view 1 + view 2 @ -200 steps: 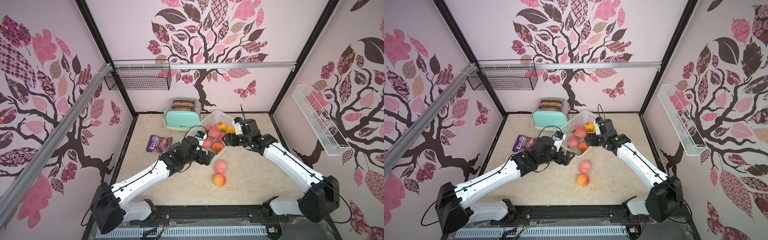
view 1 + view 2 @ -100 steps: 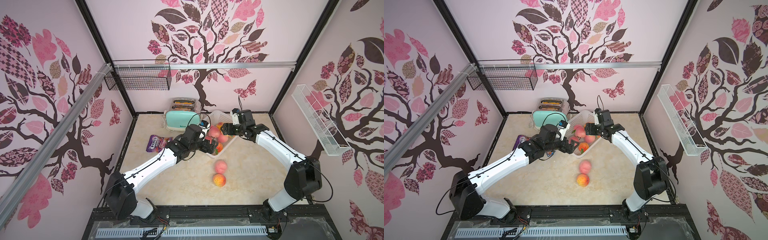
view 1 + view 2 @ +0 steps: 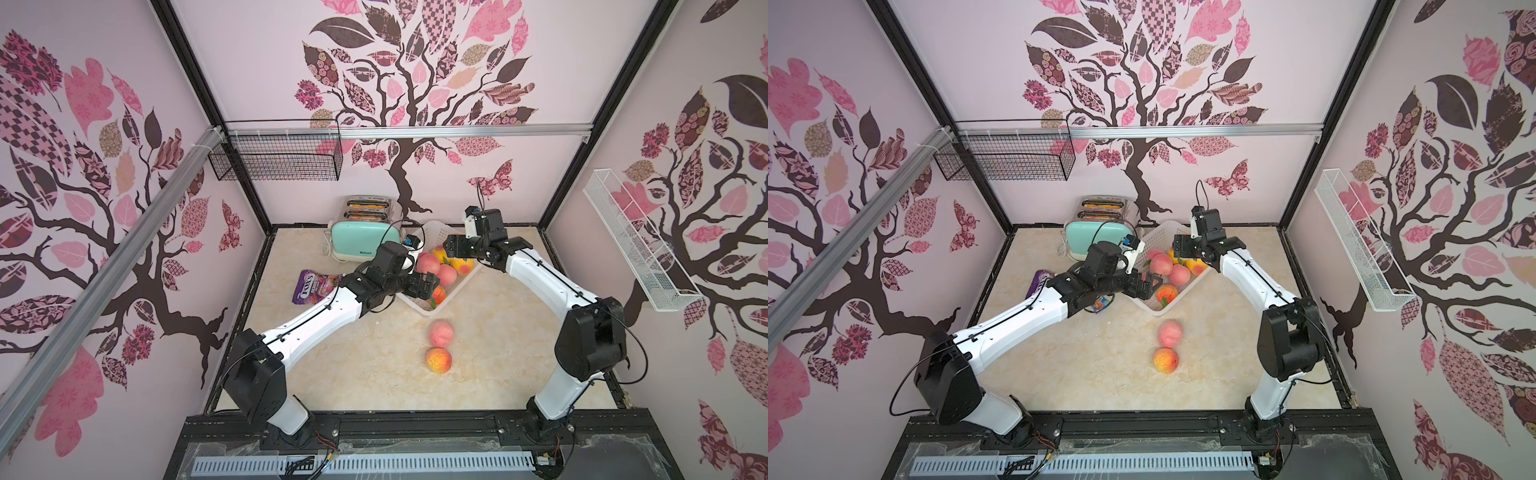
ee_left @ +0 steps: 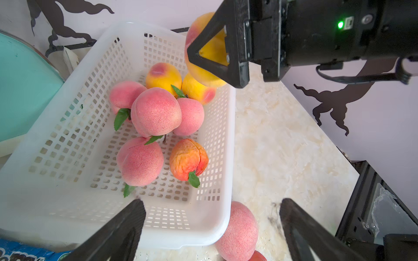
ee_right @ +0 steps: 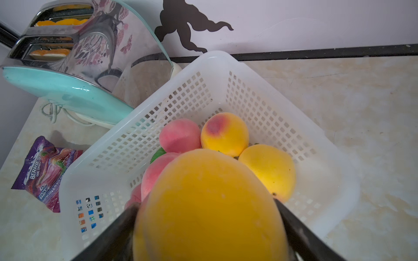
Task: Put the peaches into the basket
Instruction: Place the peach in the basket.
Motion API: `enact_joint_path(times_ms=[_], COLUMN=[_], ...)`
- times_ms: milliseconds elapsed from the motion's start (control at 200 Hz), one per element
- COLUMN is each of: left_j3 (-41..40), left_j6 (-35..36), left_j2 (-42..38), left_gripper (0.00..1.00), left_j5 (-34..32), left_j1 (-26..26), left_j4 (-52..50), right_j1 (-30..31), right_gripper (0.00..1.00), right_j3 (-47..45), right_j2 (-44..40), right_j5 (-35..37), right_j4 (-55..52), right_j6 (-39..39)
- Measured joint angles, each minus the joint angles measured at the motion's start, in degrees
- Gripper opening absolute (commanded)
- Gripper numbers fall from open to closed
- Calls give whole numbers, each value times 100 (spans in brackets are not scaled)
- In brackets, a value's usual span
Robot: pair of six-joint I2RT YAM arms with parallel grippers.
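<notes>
Over the basket (image 5: 260, 108), your right gripper (image 3: 454, 248) is clamping a yellow peach (image 5: 210, 198); your left gripper (image 3: 427, 286) is gaping empty; at nine o'clock a FOX'S bag (image 3: 316, 286) is lying.

The beige marble-patterned tabletop (image 3: 353, 374) carries a mint-green toaster (image 3: 359, 245) at the back and a white perforated plastic basket (image 3: 436, 228) just beside it. A purple candy bag (image 3: 313, 286) also lies there, and nearer the front a pink peach (image 3: 441, 333) touches an orange-red peach (image 3: 438, 360).
</notes>
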Motion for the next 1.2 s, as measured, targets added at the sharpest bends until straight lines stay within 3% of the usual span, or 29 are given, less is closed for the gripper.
enact_joint_path(times_ms=[425,1200], left_j3=[-2,-144], left_j6=[-13,-42], left_j2=[4,2], left_gripper=[97,97], left_j5=[72,267], left_j1=[81,120], left_j4=[149,260], right_j1=[-37,-50], right_gripper=[85,86], right_j3=[625,1141], right_j2=[892,1622], right_j5=[50,129], right_j4=[33,-52], right_j6=[-81,-212])
